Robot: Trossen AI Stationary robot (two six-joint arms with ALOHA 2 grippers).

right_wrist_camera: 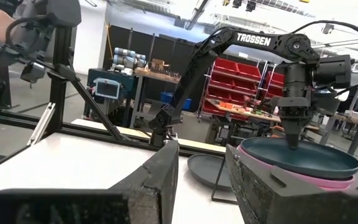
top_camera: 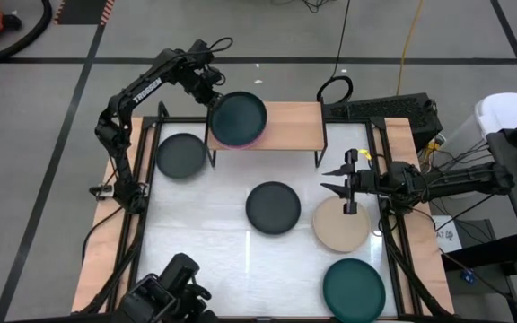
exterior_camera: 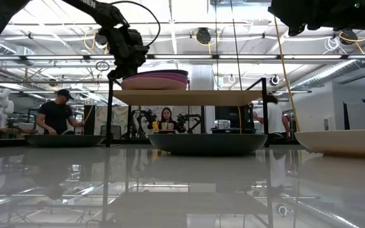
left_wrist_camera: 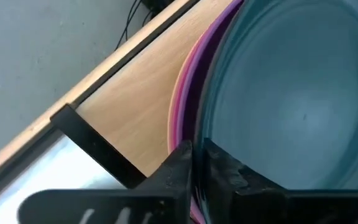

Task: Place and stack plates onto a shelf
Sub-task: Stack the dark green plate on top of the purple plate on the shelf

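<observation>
A dark teal plate (top_camera: 239, 116) sits on top of a small stack on the shelf (top_camera: 285, 126), at the shelf's left end, with a purple plate (exterior_camera: 170, 74) and pink plates (exterior_camera: 151, 83) under it, their rims peeking out on one side. The left gripper (top_camera: 212, 100) is right at that teal plate's rim, at the stack's outer back edge; its fingers (left_wrist_camera: 185, 171) are drawn nearly together with the plate's edge pinched between them, so it has hold of the top plate. Off the shelf's left end a dark grey plate (top_camera: 180, 155) lies on the white table (top_camera: 205, 260), just beside the shelf's corner. In front of the shelf, near the table's middle, lies another dark plate (top_camera: 273, 207). Farther out, in front of the shelf's right end, is a beige plate (top_camera: 339, 226), and beyond that, nearest the front edge, a second teal plate (top_camera: 354, 287). The right gripper (top_camera: 339, 179) hangs over the table just in front of the shelf's right leg, above the beige plate's back rim, its fingers spread apart with nothing between them. Past the shelf, people stand about in the room behind.
</observation>
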